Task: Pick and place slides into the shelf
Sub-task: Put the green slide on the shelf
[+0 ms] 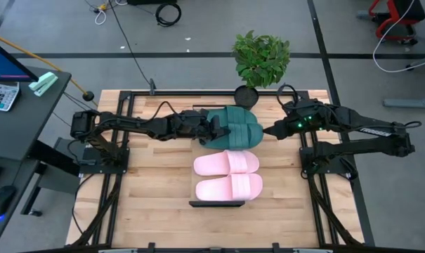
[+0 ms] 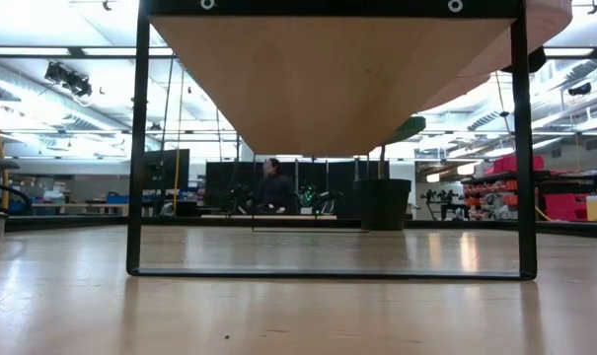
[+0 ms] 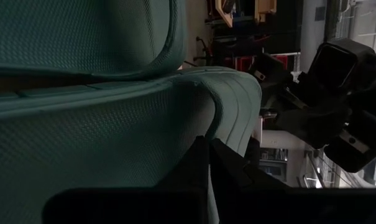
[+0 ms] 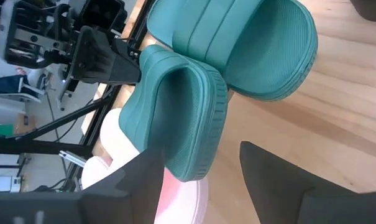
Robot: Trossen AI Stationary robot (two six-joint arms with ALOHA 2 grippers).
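Teal pair: two dark green slides at the far end of the shelf (image 1: 217, 204), just beyond the pink ones; one teal slide (image 1: 234, 114) flat, sole down; the other teal slide (image 1: 239, 138) tipped up on its side edge, leaning toward its partner.
Look of the tipped slide (image 4: 188, 118): soft, thick-soled, fine dotted texture on the footbed, ribbed rim, wide ridged strap; toe end pointing at the right arm.
Pink pair: first pink slide (image 1: 226, 163) and second pink slide (image 1: 228, 187) flat, side by side on the board, straps up, seemingly already placed.
Left gripper (image 1: 213, 132): at the heel side of the tipped slide; fingers (image 3: 203, 163) pinched close together on its edge, holding it up.
Right gripper (image 1: 268, 131): just off the toe end, jaws spread wide, nothing held, slide not yet between them as far as can be told.
Shelf from below (image 2: 328, 79): pale wood in a thin dark frame, raised above the tabletop.
Risk, slip: thin edge grip on soft foam, likely to twist or drop if moved quickly.
Risk, crowding: both grippers close on one slide; possible bump between fingers, or a shove into the flat partner.
Risk, landing: if released while tilted, likely to roll sole-up or onto the pink pair.
Further out: potted plant (image 1: 260, 60) just inside the table's far edge, close behind the teal slides.
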